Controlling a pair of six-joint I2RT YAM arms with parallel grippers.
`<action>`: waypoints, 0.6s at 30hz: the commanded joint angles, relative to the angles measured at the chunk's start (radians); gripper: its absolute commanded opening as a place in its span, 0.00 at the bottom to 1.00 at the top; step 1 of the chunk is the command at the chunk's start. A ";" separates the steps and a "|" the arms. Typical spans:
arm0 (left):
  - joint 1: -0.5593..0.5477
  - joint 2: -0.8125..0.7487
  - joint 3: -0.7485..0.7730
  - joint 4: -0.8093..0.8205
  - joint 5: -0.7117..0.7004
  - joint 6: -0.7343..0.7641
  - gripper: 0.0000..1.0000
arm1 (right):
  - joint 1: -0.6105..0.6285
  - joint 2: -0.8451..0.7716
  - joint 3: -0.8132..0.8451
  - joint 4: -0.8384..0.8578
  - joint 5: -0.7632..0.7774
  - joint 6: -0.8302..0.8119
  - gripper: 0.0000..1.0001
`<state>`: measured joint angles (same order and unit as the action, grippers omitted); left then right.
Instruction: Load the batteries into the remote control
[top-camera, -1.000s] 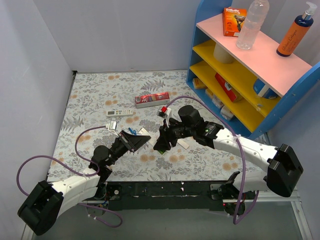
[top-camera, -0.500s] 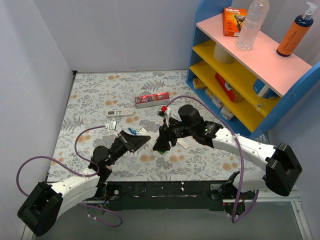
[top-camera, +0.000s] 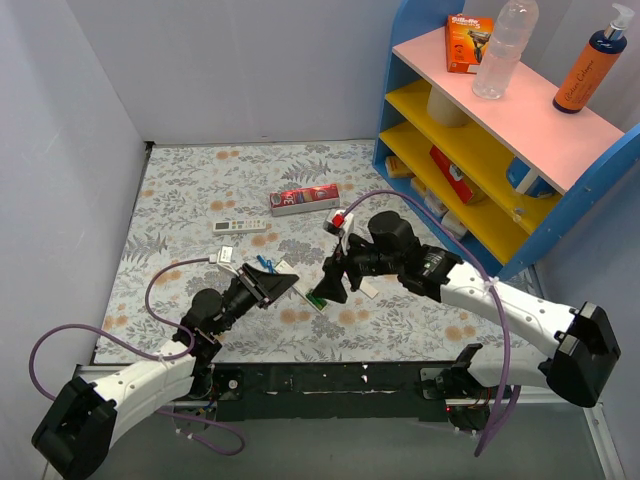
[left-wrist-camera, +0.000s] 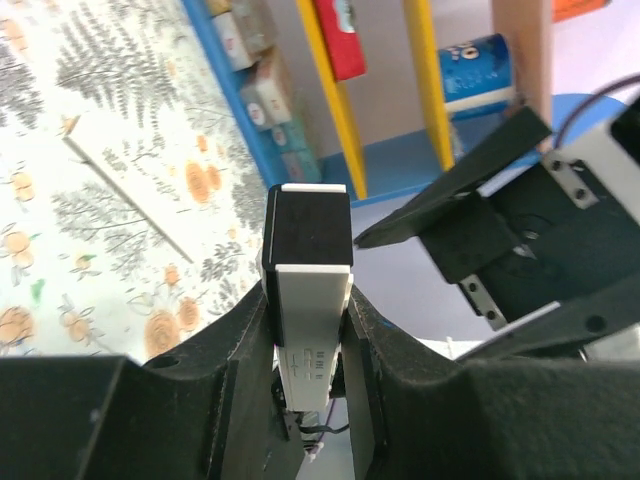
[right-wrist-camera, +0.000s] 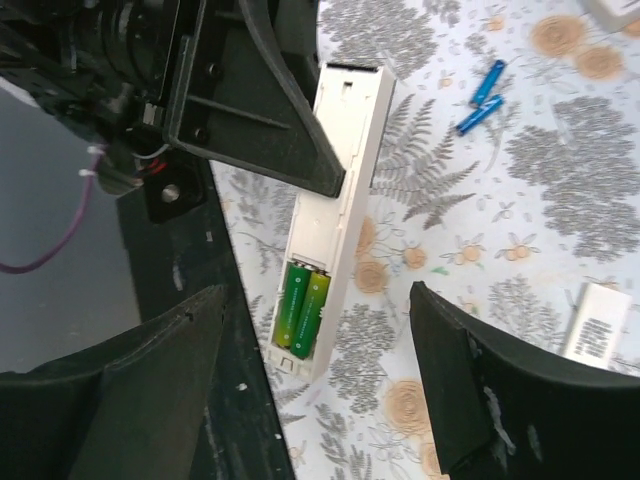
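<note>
The left gripper (left-wrist-camera: 308, 300) was clamped tight on the remote control (right-wrist-camera: 345, 170), holding it up off the floral tabletop (top-camera: 180, 190) with its back face turned towards the other arm. The battery bay was uncovered, and two green batteries (right-wrist-camera: 303, 305) lay side by side in it, at the end of the remote farthest from the left gripper's hold. The right gripper (right-wrist-camera: 317, 292) hung just in front of that end with its jaws spread wide and nothing between them (the remote showed through the gap, but neither finger touched it).

Two blue batteries (right-wrist-camera: 485, 92) lay loose on the tabletop beyond the remote, close together and nearly in line. A small white oblong piece (right-wrist-camera: 595, 320) lay flat on the tabletop off to one side; I could not tell what it was. Farther back a red carton (top-camera: 305, 200) lay on the tabletop, with a second white handset (top-camera: 240, 226) near it. The blue shelf unit (top-camera: 400, 100) stood at the right.
</note>
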<state>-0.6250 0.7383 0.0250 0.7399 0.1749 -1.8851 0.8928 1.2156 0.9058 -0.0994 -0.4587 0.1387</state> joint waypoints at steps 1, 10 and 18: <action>-0.002 -0.027 0.001 -0.123 -0.055 0.007 0.00 | 0.043 -0.025 0.002 -0.006 0.167 -0.086 0.82; -0.002 -0.025 0.015 -0.140 -0.063 0.017 0.00 | 0.178 0.149 0.137 -0.088 0.417 -0.085 0.86; -0.004 -0.033 0.015 -0.149 -0.064 0.020 0.00 | 0.235 0.263 0.202 -0.106 0.505 -0.073 0.85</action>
<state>-0.6250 0.7250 0.0250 0.5835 0.1272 -1.8771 1.1091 1.4494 1.0416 -0.1883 -0.0433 0.0708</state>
